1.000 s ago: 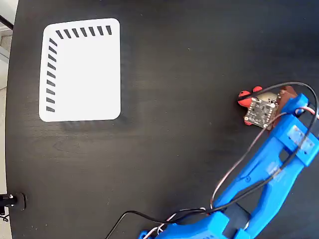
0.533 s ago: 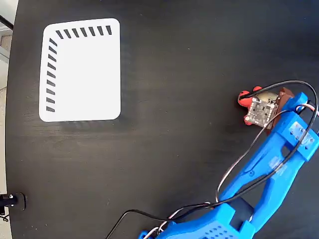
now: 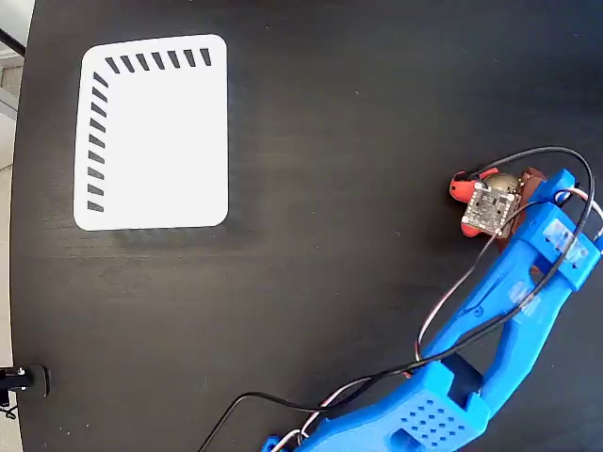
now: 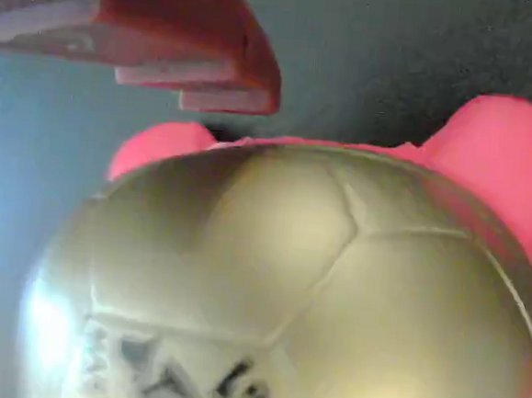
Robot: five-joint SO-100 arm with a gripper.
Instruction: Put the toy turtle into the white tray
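The toy turtle (image 3: pixel 463 187) lies on the black table at the right of the fixed view, red head pointing left, shell partly covered by the wrist's circuit board (image 3: pixel 490 207). My gripper (image 3: pixel 506 188) hangs right over it, one dark red finger (image 3: pixel 533 177) showing at the shell's right side. In the wrist view the grey-gold shell (image 4: pixel 315 277) fills the frame, with one red finger (image 4: pixel 168 35) just above its upper left edge, a thin gap between them. The other finger is hidden. The white tray (image 3: pixel 155 141) lies far off at the upper left with nothing in it.
The blue arm (image 3: pixel 509 311) runs from the bottom edge up to the turtle, with loose black and white cables (image 3: pixel 236 414) trailing along it. The table's left edge (image 3: pixel 21 235) is close to the tray. A small dark fitting (image 3: pixel 24 379) sits at the lower left.
The arm has stretched out and dropped lower over the turtle, its base end staying put at the bottom edge. The turtle has stayed in place.
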